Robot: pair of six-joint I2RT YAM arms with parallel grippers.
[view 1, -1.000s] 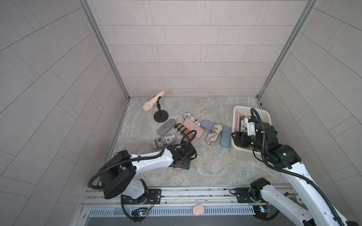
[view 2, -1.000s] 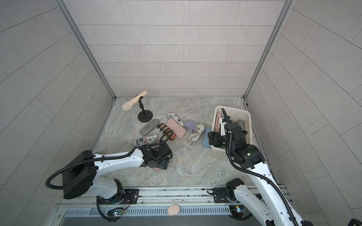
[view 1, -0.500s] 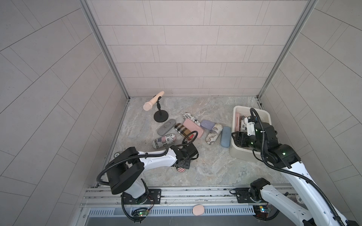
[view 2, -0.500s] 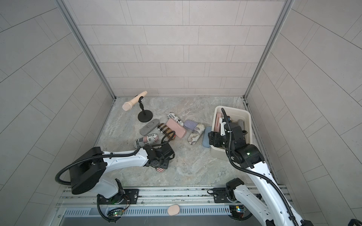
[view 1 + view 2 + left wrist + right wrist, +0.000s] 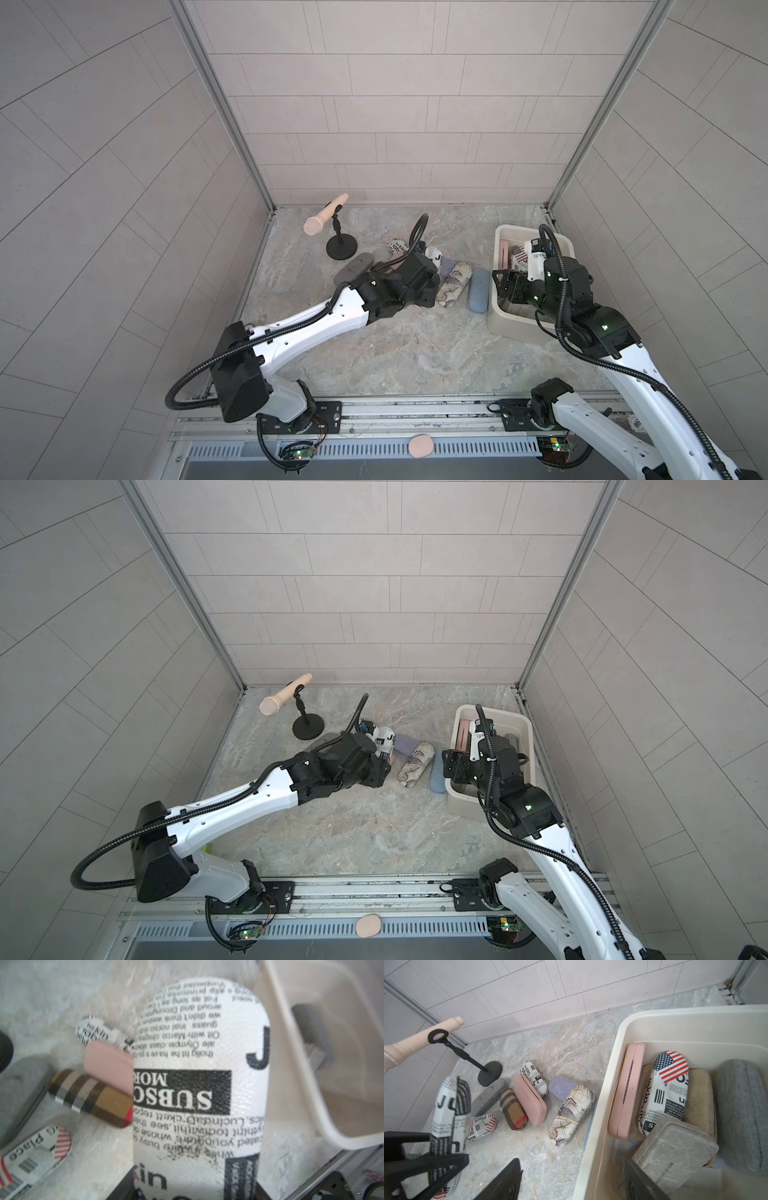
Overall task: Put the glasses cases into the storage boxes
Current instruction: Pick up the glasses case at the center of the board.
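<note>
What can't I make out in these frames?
- Storage tub contents: both top views, right arm covers most.
- Plaid case: both top views, left arm covers nearly all.
- Light blue case: right wrist view, mostly behind tub wall.
- Newspaper-print case: left wrist view, one end cut by frame edge.

We log black-on-white newspaper-print case [image 5: 197,1084], bold black banner. On marbled grey-beige tabletop [image 5: 560,1053]: beige-brown plaid case [image 5: 512,1108] with red end, pink case [image 5: 530,1100], lavender case [image 5: 561,1086], cream map-print case [image 5: 572,1114], grey case [image 5: 490,1094], light blue case [image 5: 477,289], red-striped newsprint case [image 5: 481,1126]. In cream-white tub [image 5: 600,1147] we see second pink case [image 5: 626,1091], stars-and-stripes case [image 5: 664,1093], tan woven case [image 5: 699,1101], grey marbled case [image 5: 675,1147], grey fabric case [image 5: 741,1113]. Microphone [image 5: 421,1041] pale pink; stand [image 5: 490,1073] black.
</note>
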